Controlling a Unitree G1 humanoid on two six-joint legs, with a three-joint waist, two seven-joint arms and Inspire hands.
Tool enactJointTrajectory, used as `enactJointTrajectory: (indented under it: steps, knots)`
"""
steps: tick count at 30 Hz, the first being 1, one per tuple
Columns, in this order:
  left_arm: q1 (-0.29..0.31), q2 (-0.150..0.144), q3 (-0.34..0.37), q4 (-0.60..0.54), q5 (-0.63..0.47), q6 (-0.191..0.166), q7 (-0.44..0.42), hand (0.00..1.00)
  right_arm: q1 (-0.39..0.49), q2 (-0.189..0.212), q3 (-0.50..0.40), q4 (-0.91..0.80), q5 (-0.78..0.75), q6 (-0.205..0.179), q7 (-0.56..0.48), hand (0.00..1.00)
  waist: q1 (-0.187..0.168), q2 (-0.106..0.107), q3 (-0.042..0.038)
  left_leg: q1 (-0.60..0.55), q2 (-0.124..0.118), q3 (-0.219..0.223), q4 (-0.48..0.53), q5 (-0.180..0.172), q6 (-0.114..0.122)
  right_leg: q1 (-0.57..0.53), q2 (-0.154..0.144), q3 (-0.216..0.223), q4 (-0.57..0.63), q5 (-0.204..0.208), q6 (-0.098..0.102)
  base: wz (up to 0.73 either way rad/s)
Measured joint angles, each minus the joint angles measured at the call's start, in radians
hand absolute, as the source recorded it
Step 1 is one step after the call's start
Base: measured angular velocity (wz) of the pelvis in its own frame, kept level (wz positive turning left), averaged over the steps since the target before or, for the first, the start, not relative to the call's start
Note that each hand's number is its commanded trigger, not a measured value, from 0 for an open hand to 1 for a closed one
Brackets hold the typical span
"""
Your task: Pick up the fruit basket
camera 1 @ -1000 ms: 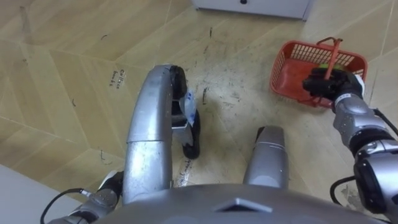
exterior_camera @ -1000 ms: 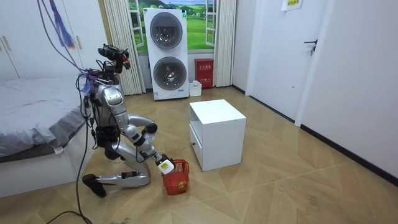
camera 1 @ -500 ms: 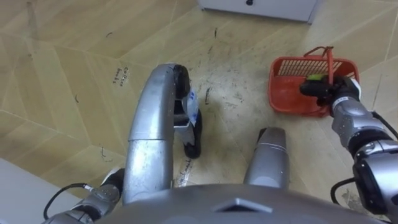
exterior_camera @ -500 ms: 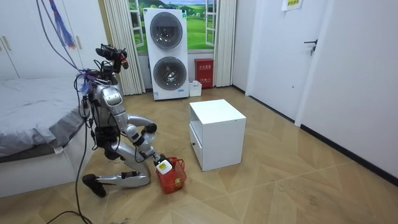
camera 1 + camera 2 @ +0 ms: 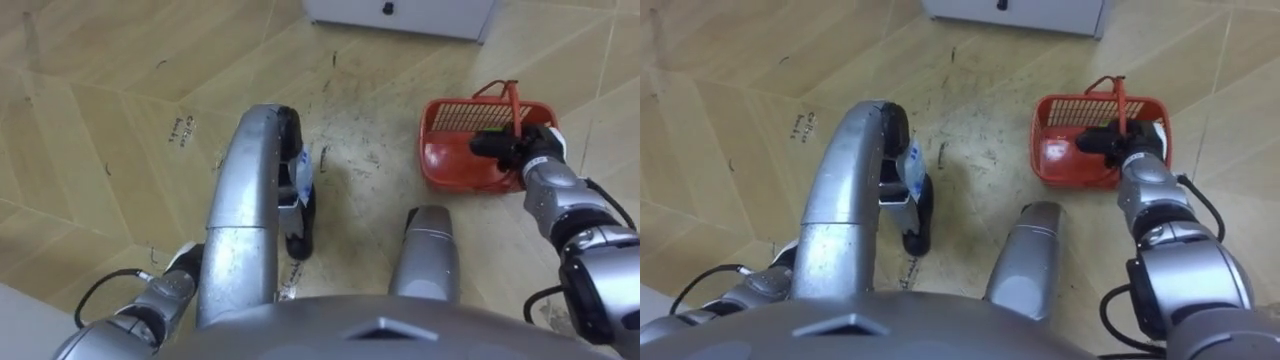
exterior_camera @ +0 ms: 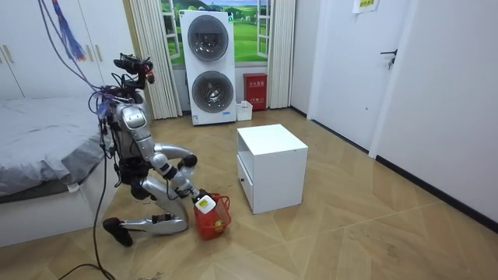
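Note:
The red plastic fruit basket (image 5: 450,150) sits tilted just right of my right knee, its thin red handle (image 5: 513,100) standing up. My right hand (image 5: 508,148) is curled round the handle at the basket's near rim, with something green showing beside it. In the room view I kneel on the floor beside the bed, and the basket (image 6: 210,222) hangs slanted under my right hand (image 6: 204,205); whether it touches the floor I cannot tell. My left hand (image 5: 165,298) is low at my left side, behind my left thigh.
A white cabinet (image 6: 271,167) stands just beyond the basket, its drawer front (image 5: 400,12) at the top of the eye view. The bed (image 6: 39,155) is behind me. Two stacked washing machines (image 6: 208,66) stand at the far wall. Wooden floor lies open to the right.
My right hand has drawn the basket in towards my right knee and tipped it, still holding the handle. In the room view the basket has slid towards my legs.

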Motion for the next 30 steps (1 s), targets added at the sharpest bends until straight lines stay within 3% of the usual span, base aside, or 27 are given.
enactJointTrajectory:
  steps: [1,2,6,7,9,10,14,17,18,19,21,22,23,24,25,26,27,30]
  knots:
    - [0.0,0.0,0.03,-0.002,0.003,-0.002,0.0,0.0,0.013,0.017,0.0,-0.047,-0.031,0.0,-0.008,1.0,-0.003,-0.004,-0.0034,0.004,-0.002,-0.013,0.01,0.0,0.001,0.011,0.009,0.0,-0.002,0.0,0.0,-0.17]
    - [0.004,0.0,0.049,-0.005,0.01,-0.002,0.003,0.0,0.031,0.036,0.001,-0.098,-0.064,0.0,-0.011,1.0,-0.021,-0.011,-0.0018,0.01,-0.018,-0.03,0.019,-0.002,0.001,0.031,0.017,-0.011,-0.009,0.0,-0.001,-0.11]
    - [-0.001,0.0,0.059,-0.009,0.023,-0.005,0.01,0.0,0.106,0.067,0.018,-0.236,-0.099,0.007,-0.005,1.0,-0.058,-0.031,-0.0093,0.027,-0.056,-0.072,0.03,-0.025,-0.005,0.082,0.021,-0.039,-0.034,0.001,0.0,0.05]
    - [-0.003,0.0,0.066,-0.009,0.042,-0.005,0.011,0.0,0.131,0.071,0.022,-0.287,-0.118,0.017,-0.004,1.0,-0.072,-0.032,-0.0178,0.029,-0.056,-0.073,0.034,-0.037,0.002,0.093,0.021,-0.046,-0.045,0.001,0.0,0.08]
    - [-0.02,0.001,0.07,-0.009,0.07,-0.005,0.014,0.0,0.161,0.072,0.023,-0.344,-0.149,0.021,-0.003,1.0,-0.087,-0.029,-0.0217,0.042,-0.055,-0.072,0.038,-0.056,0.009,0.108,0.028,-0.045,-0.067,-0.004,-0.001,0.03]
    - [-0.033,0.001,0.072,-0.009,0.08,-0.006,0.021,0.0,0.174,0.072,0.023,-0.365,-0.168,0.021,0.002,1.0,-0.093,-0.021,-0.0277,0.05,-0.053,-0.072,0.037,-0.067,0.021,0.118,0.035,-0.044,-0.089,-0.004,0.0,-0.06]
    - [-0.096,0.001,0.133,-0.013,0.079,-0.024,0.069,0.0,0.186,0.066,0.049,-0.422,-0.187,0.034,0.012,1.0,-0.1,0.02,-0.0307,0.101,-0.044,-0.069,-0.016,-0.08,0.047,0.137,0.062,-0.037,-0.214,-0.005,0.001,-0.15]
    - [-0.11,0.012,0.169,-0.048,0.079,-0.03,0.095,0.0,0.18,0.066,0.061,-0.445,-0.188,0.041,0.028,1.0,-0.086,0.031,-0.0323,0.155,-0.028,-0.068,-0.092,-0.078,0.052,0.139,0.065,-0.034,-0.327,-0.005,0.001,-0.38]
    - [-0.11,0.013,0.18,-0.053,0.078,-0.035,0.107,0.0,0.18,0.065,0.073,-0.449,-0.194,0.041,0.035,1.0,-0.077,0.032,-0.0346,0.197,-0.013,-0.066,-0.147,-0.077,0.053,0.142,0.068,-0.033,-0.406,-0.004,0.002,-0.72]
    - [-0.1,0.014,0.199,-0.053,0.078,-0.039,0.114,0.0,0.181,0.065,0.084,-0.462,-0.194,0.041,0.046,1.0,-0.065,0.032,-0.0358,0.235,0.004,-0.067,-0.206,-0.065,0.057,0.144,0.074,-0.037,-0.495,0.0,0.011,-1.01]
    - [-0.077,0.018,0.241,-0.045,0.079,-0.039,0.117,0.0,0.182,0.065,0.117,-0.492,-0.193,0.041,0.053,1.0,-0.062,0.026,-0.0337,0.284,0.028,-0.076,-0.282,-0.004,0.077,0.167,0.079,-0.046,-0.651,0.006,0.023,-0.94]
    - [-0.052,0.02,0.258,-0.037,0.077,-0.038,0.117,0.0,0.183,0.07,0.14,-0.495,-0.193,0.041,0.057,1.0,-0.056,0.013,-0.0181,0.308,0.065,-0.083,-0.273,0.084,0.124,0.226,0.093,-0.06,-0.781,0.01,0.028,-0.84]
    - [-0.032,0.023,0.259,-0.029,0.087,-0.036,0.112,0.0,0.21,0.063,0.152,-0.509,-0.193,0.042,0.064,1.0,-0.041,0.013,-0.0065,0.29,0.059,-0.046,-0.286,0.107,0.146,0.318,0.097,-0.081,-0.901,0.01,0.029,-0.58]
    - [-0.031,0.021,0.259,-0.039,0.097,-0.036,0.11,0.0,0.23,0.048,0.145,-0.529,-0.191,0.041,0.068,1.0,-0.041,-0.008,-0.013,0.289,0.033,0.012,-0.384,0.102,0.147,0.34,0.089,-0.092,-0.952,0.01,0.03,0.0]
    - [-0.026,0.012,0.259,-0.083,0.102,-0.03,0.106,0.0,0.258,0.008,0.129,-0.581,-0.191,0.044,0.081,1.0,-0.046,0.005,-0.0349,0.294,0.013,0.087,-0.58,0.155,0.207,0.367,0.088,-0.122,-1.027,0.02,0.047,0.11]
    - [-0.02,0.023,0.264,-0.096,0.099,-0.027,0.107,0.0,0.263,0.008,0.114,-0.604,-0.198,0.054,0.083,1.0,-0.027,-0.008,-0.0387,0.301,0.028,0.083,-0.586,0.168,0.195,0.371,0.072,-0.134,-1.056,0.026,0.054,-0.07]
    - [-0.025,0.03,0.28,-0.1,0.091,-0.02,0.116,0.0,0.285,0.016,0.087,-0.671,-0.23,0.063,0.085,1.0,-0.015,-0.019,-0.0417,0.324,0.037,0.086,-0.645,0.164,0.2,0.374,0.068,-0.172,-1.132,0.054,0.041,-0.39]
    - [-0.015,0.035,0.281,-0.107,0.078,-0.018,0.151,0.0,0.305,0.013,0.08,-0.804,-0.243,0.05,0.1,1.0,-0.009,-0.022,-0.0406,0.48,0.042,0.084,-0.878,0.233,0.168,0.366,0.042,-0.237,-1.344,0.058,0.041,-0.62]
